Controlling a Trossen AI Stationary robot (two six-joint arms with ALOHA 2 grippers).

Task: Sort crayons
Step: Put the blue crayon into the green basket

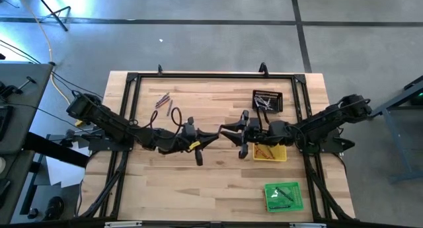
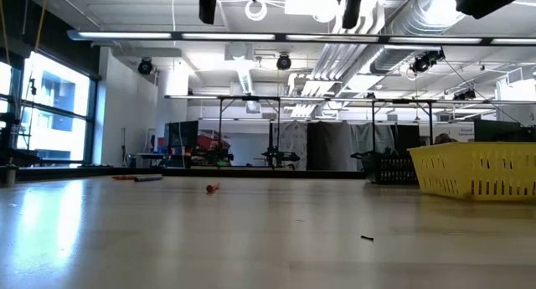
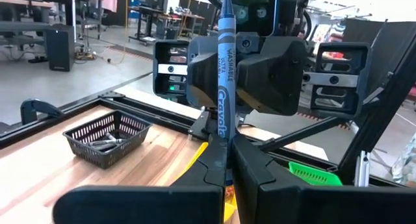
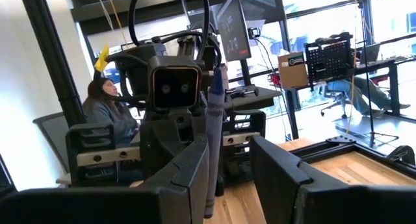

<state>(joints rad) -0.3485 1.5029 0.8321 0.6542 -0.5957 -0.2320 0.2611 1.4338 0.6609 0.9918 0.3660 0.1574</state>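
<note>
The left gripper [image 3: 224, 178] is clenching a blue crayon [image 3: 224, 74] upright above mid-table, the right gripper [image 4: 227, 165] is standing released around its tip, facing the left, and a clean handover requires the right fingers gripping firmly before the left lets go.
</note>
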